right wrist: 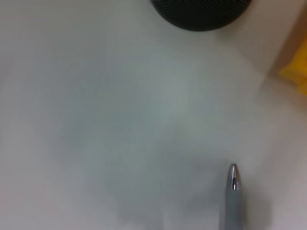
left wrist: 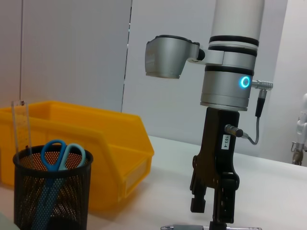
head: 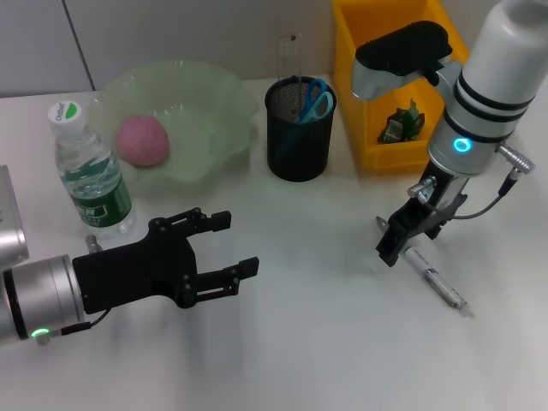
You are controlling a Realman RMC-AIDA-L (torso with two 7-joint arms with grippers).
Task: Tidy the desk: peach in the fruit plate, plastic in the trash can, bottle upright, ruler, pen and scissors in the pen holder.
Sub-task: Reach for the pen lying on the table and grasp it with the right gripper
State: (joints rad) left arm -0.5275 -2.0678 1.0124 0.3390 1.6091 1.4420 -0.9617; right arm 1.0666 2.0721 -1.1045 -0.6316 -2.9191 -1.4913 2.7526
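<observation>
A silver pen lies on the white desk at the right; its tip shows in the right wrist view. My right gripper stands over the pen's far end, open, with a finger on each side of it. The black mesh pen holder holds the blue-handled scissors and a clear ruler. A pink peach rests in the green fruit plate. The bottle stands upright. Green plastic lies in the yellow trash can. My left gripper hovers open at the front left, holding nothing.
The yellow bin stands just behind the right arm, and the pen holder is to its left. The bottle stands close behind the left arm.
</observation>
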